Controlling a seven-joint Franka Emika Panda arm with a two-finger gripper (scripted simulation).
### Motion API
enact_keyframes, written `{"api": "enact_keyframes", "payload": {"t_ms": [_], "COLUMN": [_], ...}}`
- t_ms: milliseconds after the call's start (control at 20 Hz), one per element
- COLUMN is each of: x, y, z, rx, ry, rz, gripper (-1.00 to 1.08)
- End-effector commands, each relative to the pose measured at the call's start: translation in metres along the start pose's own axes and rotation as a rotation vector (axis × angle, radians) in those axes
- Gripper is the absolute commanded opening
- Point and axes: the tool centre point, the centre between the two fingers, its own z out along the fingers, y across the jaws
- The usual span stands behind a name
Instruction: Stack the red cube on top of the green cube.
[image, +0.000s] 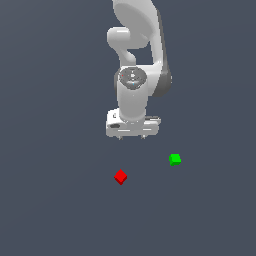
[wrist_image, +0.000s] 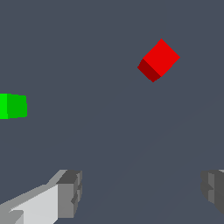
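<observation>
Now | jaws spread wide, empty | red cube (image: 120, 177) lies clear of them | green cube (image: 174, 159) well apart

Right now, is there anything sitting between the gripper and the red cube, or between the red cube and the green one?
Nothing visible. The open gripper hangs above the floor, the red cube and the green cube lie apart, with only bare floor between them.

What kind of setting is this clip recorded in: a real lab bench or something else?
Most likely a bare simulated workspace, not a real room: a flat, featureless grey-blue floor, flat-shaded red cube and green cube lying apart on it, and a smooth white Panda arm with its end effector open above them.
</observation>
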Motion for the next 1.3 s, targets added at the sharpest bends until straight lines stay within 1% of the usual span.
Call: {"api": "enact_keyframes", "payload": {"t_ms": [0,300,600,900,1250], "x": [0.000,0.005,0.019,0.043,0.080], "y": [0.000,0.000,0.001,0.005,0.018], "z": [0.000,0.003,0.011,0.024,0.045], "rx": [0.000,0.000,0.000,-0.001,-0.001], "ry": [0.000,0.002,0.007,0.016,0.031], "rz": [0.000,0.025,0.103,0.238,0.452], "gripper": [1.00,1.00,1.00,1.00,1.00]}}
